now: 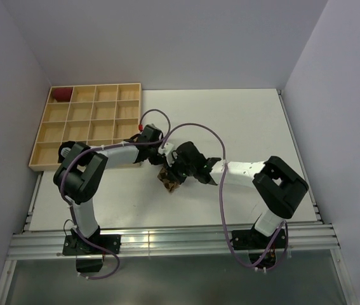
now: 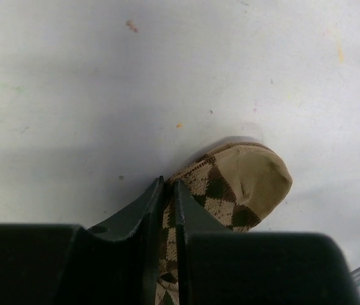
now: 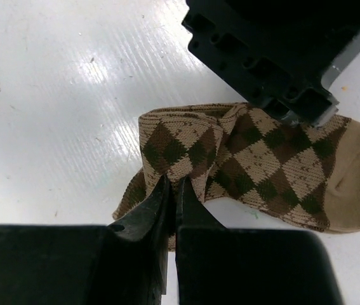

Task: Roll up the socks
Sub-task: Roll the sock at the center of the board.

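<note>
Left pincer (image 2: pixel 168 185) is drawn narrow, its two dark fingers almost together with a strip of the argyle sock (image 2: pixel 246 184) pinched between them. The sock's plain tan toe pokes out just beyond the fingertips and rests on the white bench (image 2: pixel 103 82).

The right pincer (image 3: pixel 173 185) is likewise nearly closed, nipping a raised fold of the same sock (image 3: pixel 262 165) at its near edge. In that wrist view the fabric is bunched and creased around the grip. The brown, tan and dark green diamonds run right to the tan toe, and the black body of the left pincer (image 3: pixel 275 57) hangs over the sock's far side.

From above, both arms meet over the sock (image 1: pixel 169 182) near the middle of the bench (image 1: pixel 249 121), just near and right of a wooden compartment tray (image 1: pixel 40 136). A red item (image 1: pixel 61 94) sits in the tray's far-left compartment. Whether the bundle is one sock or two layered together cannot be told.
</note>
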Tool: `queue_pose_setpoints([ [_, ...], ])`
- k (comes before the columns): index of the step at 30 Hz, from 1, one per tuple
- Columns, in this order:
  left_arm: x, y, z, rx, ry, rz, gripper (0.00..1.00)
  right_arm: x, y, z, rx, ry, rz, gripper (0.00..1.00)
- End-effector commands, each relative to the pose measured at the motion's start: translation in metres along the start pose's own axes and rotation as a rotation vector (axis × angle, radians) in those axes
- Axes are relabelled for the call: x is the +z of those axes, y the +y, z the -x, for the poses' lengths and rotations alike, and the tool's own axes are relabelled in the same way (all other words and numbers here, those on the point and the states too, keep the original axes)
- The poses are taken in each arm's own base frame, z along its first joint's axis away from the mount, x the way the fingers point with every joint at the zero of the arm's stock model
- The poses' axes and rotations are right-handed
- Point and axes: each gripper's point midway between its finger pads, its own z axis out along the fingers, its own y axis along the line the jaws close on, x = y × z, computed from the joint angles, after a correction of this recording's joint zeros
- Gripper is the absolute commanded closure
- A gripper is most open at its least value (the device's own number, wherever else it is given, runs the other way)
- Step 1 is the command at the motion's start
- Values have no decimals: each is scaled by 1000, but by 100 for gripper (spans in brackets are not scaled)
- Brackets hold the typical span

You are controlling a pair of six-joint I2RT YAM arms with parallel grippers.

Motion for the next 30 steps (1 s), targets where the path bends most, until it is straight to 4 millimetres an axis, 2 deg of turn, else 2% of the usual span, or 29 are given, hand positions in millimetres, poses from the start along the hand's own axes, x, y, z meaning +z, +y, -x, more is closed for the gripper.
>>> queue_pose_setpoints([
  [1, 5, -20, 8, 45, -18, -78, 82, -4, 7, 6, -50, 2, 0, 100],
  [5, 9, -21, 5, 46, -7, -93, 82, 4, 6, 7, -64, 25, -13, 100],
  [6, 10, -22, 5, 47, -6, -97, 82, 4, 6, 5, -72, 38, -23, 100],
  [9, 12, -19, 5, 37, -7, -86, 82, 3, 8, 16, -107, 31, -68, 100],
  [10, 13, -17, 4, 33, -6, -75, 82, 2, 10, 11, -110, 56, -70, 100],
  [14, 15, -14, 8, 22, -16, -43, 82, 1, 11, 18, -128, 58, -109, 100],
  [16, 16, -12, 9, 18, -17, -27, 82, 2, 11, 15, -137, 79, -125, 100],
  [22, 17, -19, 18, -12, -43, -25, 83, 12, 17, 7, -123, 105, -93, 100],
  [26, 19, -30, 26, -47, -59, -49, 83, 4, 19, 21, -155, 67, -126, 100],
  [30, 23, -38, 28, -51, -50, -62, 84, 6, 24, 22, -142, 57, -104, 100],
])
